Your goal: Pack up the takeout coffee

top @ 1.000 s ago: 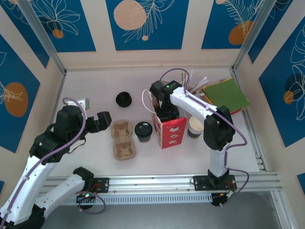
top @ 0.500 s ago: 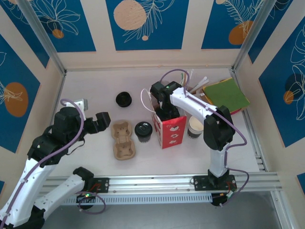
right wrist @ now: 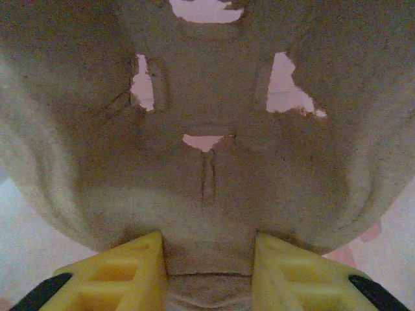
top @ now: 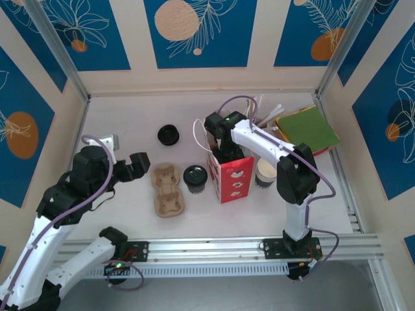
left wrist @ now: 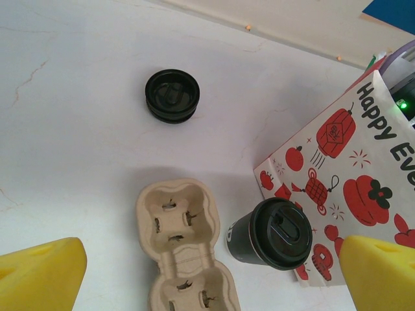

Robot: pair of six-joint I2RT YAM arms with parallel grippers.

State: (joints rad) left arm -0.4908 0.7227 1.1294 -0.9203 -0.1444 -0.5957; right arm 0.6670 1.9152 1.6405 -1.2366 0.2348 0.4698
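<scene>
From above, the takeout coffee [top: 195, 177] stands upright on the white table [top: 130, 123], black lid on. It sits between the pulp tray [top: 167, 190] on its left and the red gift bag [top: 230, 176] on its right, just beside both. The right gripper [top: 226, 153] reaches down into the bag's open top, and its fingers cannot be made out here. The left gripper [top: 141, 162] hangs to the left of the pulp tray, well apart from the coffee. A loose black lid [top: 168, 135] lies farther back, and a lidless cup [top: 266, 173] stands on the bag's far side.

The left wrist camera shows the left gripper [left wrist: 209, 275] with its yellow fingertips [left wrist: 40, 275] spread wide and nothing between them. Below it the takeout coffee [left wrist: 277, 233] stands against the printed side of the gift bag [left wrist: 353, 188], and the pulp tray [left wrist: 185, 249] is beside the coffee. The loose black lid [left wrist: 172, 95] lies apart.

The right wrist camera shows the right gripper [right wrist: 207, 272] clamped on the narrow middle of a second pulp tray [right wrist: 207, 129]. Pink shows through that tray's cut-outs.
</scene>
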